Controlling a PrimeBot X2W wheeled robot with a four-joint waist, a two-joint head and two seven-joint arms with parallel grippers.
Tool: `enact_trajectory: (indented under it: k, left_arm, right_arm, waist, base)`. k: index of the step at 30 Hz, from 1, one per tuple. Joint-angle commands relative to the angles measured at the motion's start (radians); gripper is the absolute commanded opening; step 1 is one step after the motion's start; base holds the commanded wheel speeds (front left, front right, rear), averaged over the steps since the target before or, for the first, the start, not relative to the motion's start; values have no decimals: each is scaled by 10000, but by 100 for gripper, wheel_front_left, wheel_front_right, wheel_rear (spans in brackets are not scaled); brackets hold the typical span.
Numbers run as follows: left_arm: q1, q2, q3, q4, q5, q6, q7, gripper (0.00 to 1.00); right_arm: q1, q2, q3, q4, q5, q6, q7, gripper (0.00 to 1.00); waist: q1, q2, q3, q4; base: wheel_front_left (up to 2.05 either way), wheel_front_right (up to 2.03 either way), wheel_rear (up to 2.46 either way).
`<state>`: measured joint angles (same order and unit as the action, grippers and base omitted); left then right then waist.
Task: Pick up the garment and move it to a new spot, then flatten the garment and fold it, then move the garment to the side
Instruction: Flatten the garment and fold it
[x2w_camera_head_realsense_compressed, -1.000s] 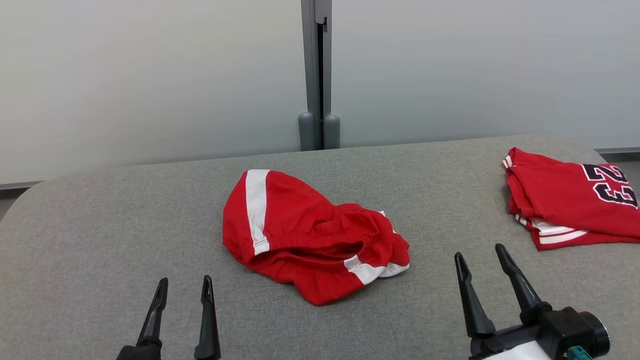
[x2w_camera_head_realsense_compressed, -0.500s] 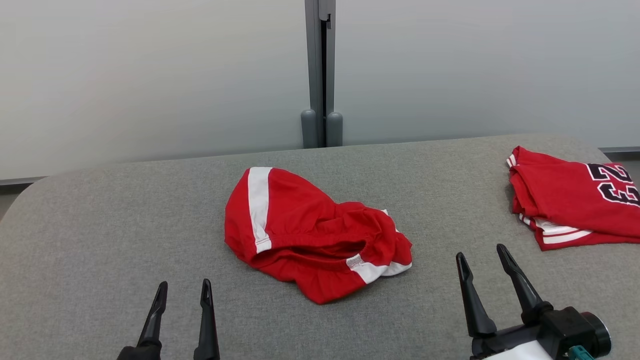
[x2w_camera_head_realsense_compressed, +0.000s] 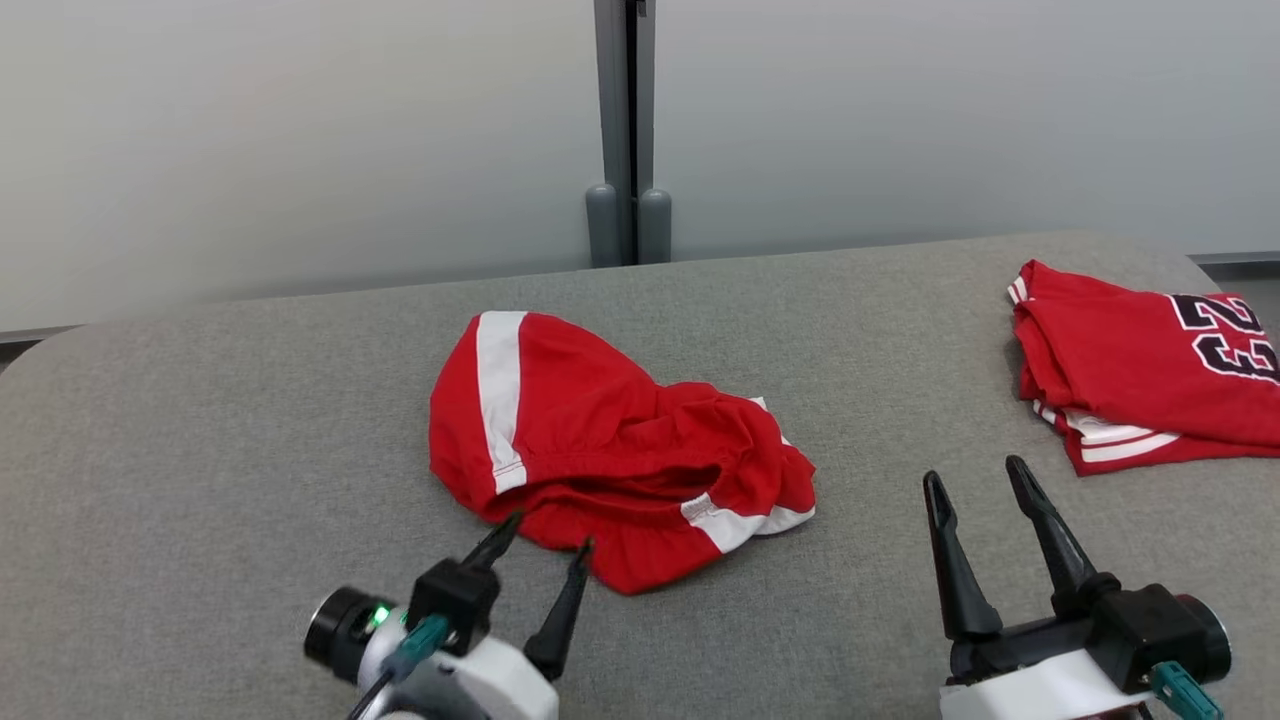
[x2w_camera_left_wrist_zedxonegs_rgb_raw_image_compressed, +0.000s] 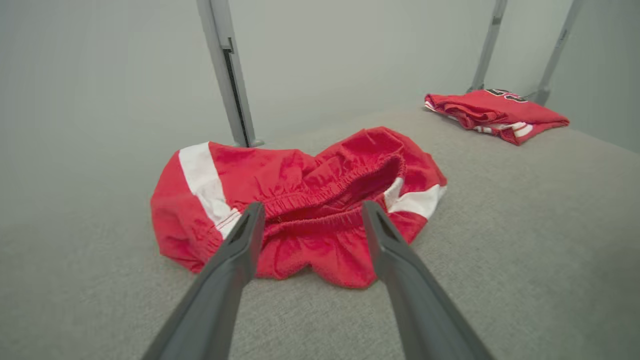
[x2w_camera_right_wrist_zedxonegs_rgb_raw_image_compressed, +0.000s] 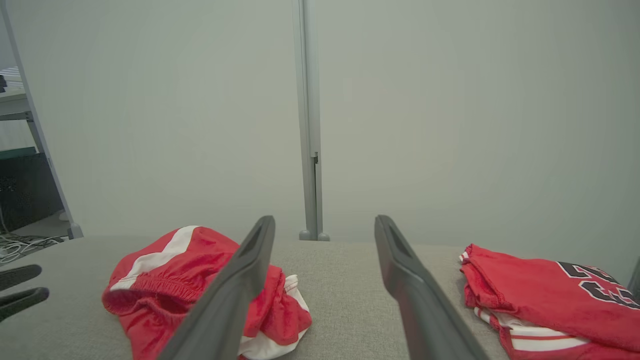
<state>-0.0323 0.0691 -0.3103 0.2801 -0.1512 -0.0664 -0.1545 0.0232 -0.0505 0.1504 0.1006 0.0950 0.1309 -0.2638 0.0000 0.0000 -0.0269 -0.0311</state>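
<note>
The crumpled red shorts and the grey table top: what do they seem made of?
The crumpled red shorts look like thin soft cloth, matte: they wrinkle and gather at an elastic waistband. The grey table top seems covered in woven fabric, matte: a fine speckled weave shows.

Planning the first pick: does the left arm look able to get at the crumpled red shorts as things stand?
Likely yes: the left gripper is open, pointing at the near edge of the red shorts, with nothing lying between them.

We identify this as a robotics test bay: plain pale partition panels (x2w_camera_head_realsense_compressed: 300, 150), joined by a grey post (x2w_camera_head_realsense_compressed: 628, 120), stand along the far edge of a grey fabric-covered table (x2w_camera_head_realsense_compressed: 200, 420). Loose cables (x2w_camera_right_wrist_zedxonegs_rgb_raw_image_compressed: 20, 247) lie on the floor off its left edge.
</note>
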Motion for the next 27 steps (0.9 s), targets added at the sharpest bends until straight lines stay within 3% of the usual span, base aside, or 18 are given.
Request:
enact_trajectory:
  k: [1,7,15,24,26,27]
  left_arm:
    - [-813,164,-550,154,227,-333,528,100]
    - [-2760,581,-2409,640,-95,-634,2471,100]
    - [-4538,1194,-4031,945,-722,-637,3072,100]
    - [-5427,1542,-5070,1649,-1465,-640,3189,100]
    - [-5601,1606,-5289,1822,-1668,-640,3212,48]
    - [-5638,1625,-5348,1872,-1723,-640,3189,33]
  right_arm:
    - [-218,-41,38,-72,82,-4,-5,100]
    - [-495,-27,178,-161,130,-4,-5,100]
    - [-870,-14,81,-272,57,-4,-5,100]
    - [-1138,-10,99,-269,117,-4,-4,100]
    - [-1176,-9,90,-257,147,-4,-4,100]
    - [-1182,-9,82,-257,148,-4,-4,100]
  waist:
    - [0,0,234,-216]
    - [0,0,773,-656]
    - [0,0,1606,-955]
    - [0,0,1940,-1249]
    - [0,0,1944,-1323]
    - [0,0,1943,-1343]
  base:
    - [0,0,0]
    - [0,0,0]
    - [0,0,0]
    - [0,0,0]
    - [0,0,0]
    - [0,0,0]
